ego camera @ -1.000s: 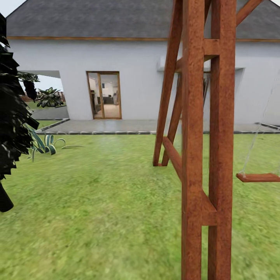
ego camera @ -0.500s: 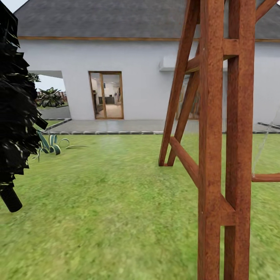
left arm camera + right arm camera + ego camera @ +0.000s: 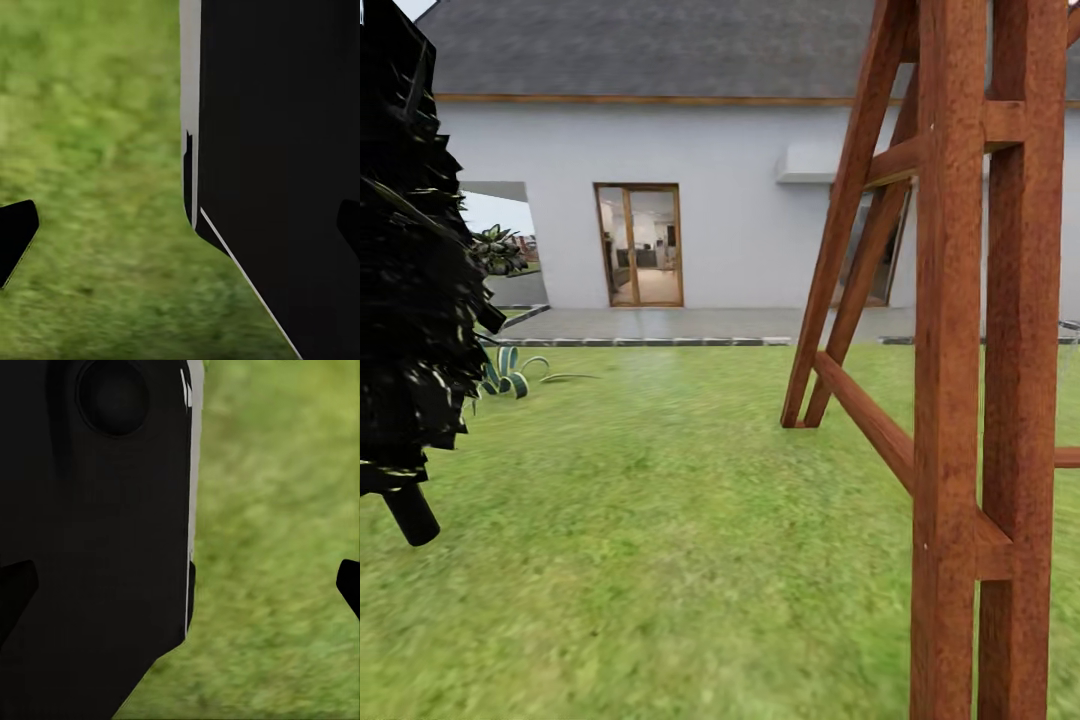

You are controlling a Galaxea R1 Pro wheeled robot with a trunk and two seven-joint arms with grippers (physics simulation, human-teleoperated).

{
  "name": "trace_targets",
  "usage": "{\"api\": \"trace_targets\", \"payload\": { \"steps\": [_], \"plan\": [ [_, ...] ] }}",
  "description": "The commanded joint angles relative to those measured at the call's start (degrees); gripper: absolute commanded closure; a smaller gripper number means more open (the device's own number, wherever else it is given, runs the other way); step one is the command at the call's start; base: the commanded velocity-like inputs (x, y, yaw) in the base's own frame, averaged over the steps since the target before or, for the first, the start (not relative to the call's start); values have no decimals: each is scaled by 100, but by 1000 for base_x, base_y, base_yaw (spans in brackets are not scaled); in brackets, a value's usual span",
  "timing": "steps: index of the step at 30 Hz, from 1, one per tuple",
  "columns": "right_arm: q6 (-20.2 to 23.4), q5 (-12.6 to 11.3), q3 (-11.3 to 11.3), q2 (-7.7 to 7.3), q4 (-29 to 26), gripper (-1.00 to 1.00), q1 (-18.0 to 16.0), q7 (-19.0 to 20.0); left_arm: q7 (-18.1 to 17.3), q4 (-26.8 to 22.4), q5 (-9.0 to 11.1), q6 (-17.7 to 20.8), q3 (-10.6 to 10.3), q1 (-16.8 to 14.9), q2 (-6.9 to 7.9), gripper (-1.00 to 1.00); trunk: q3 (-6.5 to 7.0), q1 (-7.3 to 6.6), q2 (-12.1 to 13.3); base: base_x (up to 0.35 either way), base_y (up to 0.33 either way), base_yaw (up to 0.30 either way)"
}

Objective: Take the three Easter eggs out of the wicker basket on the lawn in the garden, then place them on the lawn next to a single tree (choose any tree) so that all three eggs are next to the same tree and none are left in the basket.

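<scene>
The lawn (image 3: 660, 520) spreads in front of me as mottled green grass, running up to a paved strip before a white house. The Easter eggs and the wicker basket are out of view. In the left wrist view my left gripper (image 3: 180, 232) is open, its dark fingertips (image 3: 15, 240) far apart over grass beside my black body. My right gripper (image 3: 180, 585) is open in the same way, one fingertip (image 3: 349, 585) at the picture's edge, with nothing between the fingers.
A red-brown wooden swing frame (image 3: 950, 400) stands close at the right, with slanted legs (image 3: 830, 300) planted further back. A near-black cypress (image 3: 410, 280) hangs in close at the left. A spiky plant (image 3: 510, 380) grows by the paving. The house's glass door (image 3: 640, 245) faces me.
The whole picture has slid to the right, so the camera has moved leftward. The cypress takes up more of the left edge, and the swing seat has nearly passed out of the picture.
</scene>
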Motion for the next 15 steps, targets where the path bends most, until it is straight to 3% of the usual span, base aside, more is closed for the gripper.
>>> {"api": "trace_targets", "payload": {
  "steps": [1,6,12,15],
  "plan": [
    [1,18,-3,1,1,-100,-1,-3,-5,-11,-3,2,-1,4,0,-100,-3,0,-2,0,321,45],
    [1,18,-3,6,1,-100,-1,-3,-5,-11,-3,-10,-1,4,0,-100,-3,0,-2,0,221,167],
    [3,7,-3,8,1,-100,-1,-3,3,-11,5,-32,6,4,0,-100,-3,0,-2,2,25,246],
    [6,2,-3,8,1,-100,-1,-3,4,-11,6,-30,7,4,0,-100,-3,0,-2,185,2,255]
  ]
}}
